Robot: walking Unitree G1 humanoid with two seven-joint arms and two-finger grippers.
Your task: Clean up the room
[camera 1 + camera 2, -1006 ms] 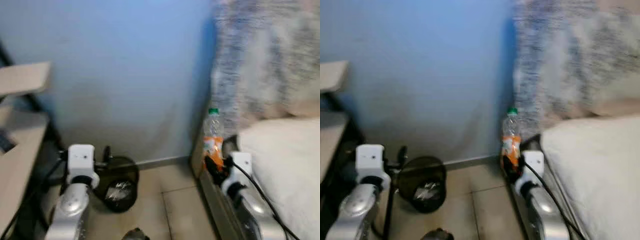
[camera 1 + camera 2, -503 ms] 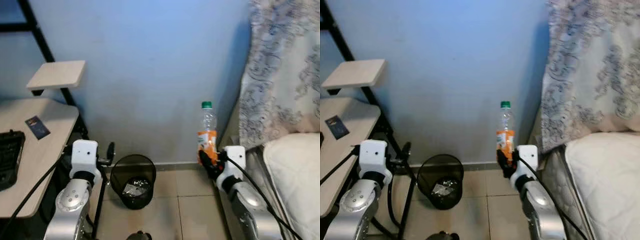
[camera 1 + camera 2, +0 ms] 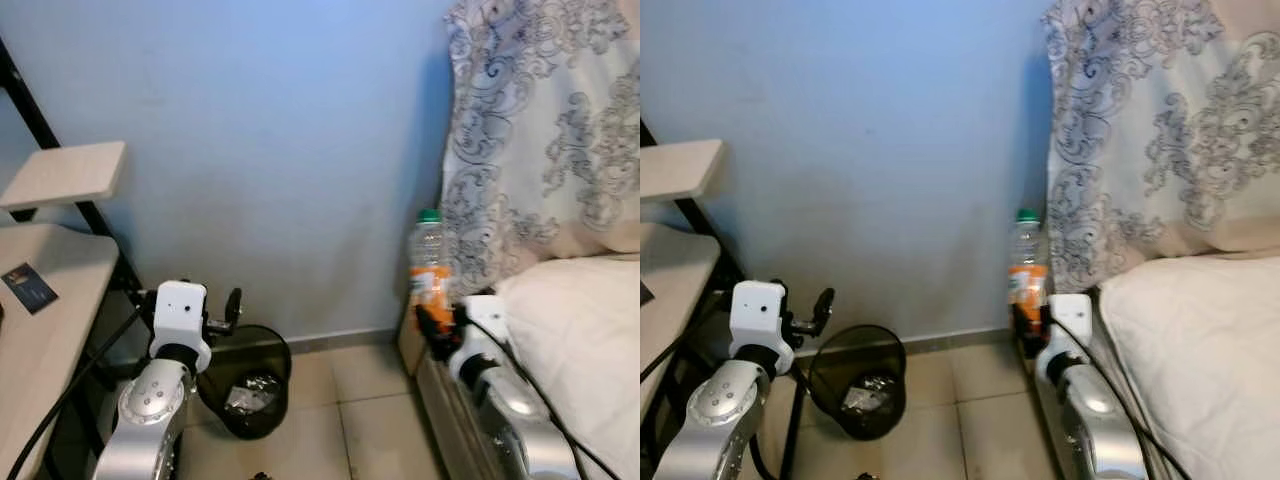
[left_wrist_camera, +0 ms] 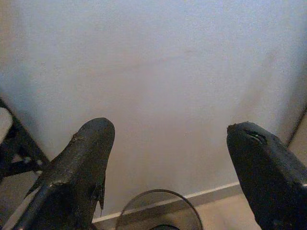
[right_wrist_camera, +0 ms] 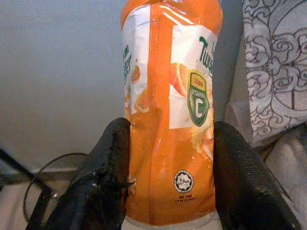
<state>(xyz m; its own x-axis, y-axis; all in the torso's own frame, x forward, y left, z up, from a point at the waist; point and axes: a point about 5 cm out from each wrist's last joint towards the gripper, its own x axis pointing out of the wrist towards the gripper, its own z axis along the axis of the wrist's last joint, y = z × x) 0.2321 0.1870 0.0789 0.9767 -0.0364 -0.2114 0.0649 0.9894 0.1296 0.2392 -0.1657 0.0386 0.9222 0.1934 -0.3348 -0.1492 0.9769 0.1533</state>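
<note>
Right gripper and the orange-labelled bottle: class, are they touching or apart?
Touching. In the right wrist view both black fingers of the right gripper press against the sides of the bottle, no gap on either side.

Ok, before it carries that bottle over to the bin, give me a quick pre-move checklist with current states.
1. Bottle clamped between the right gripper fingers: ok.
2. Bottle upright, green cap on: ok.
3. Wastebasket visible on the floor by the wall, opening unobstructed: ok.
4. Left gripper open and holding nothing: ok.
5. Left arm stands right above the wastebasket, possibly in the drop path: not ok.
6. Bottle empty or not: cannot tell.
</note>
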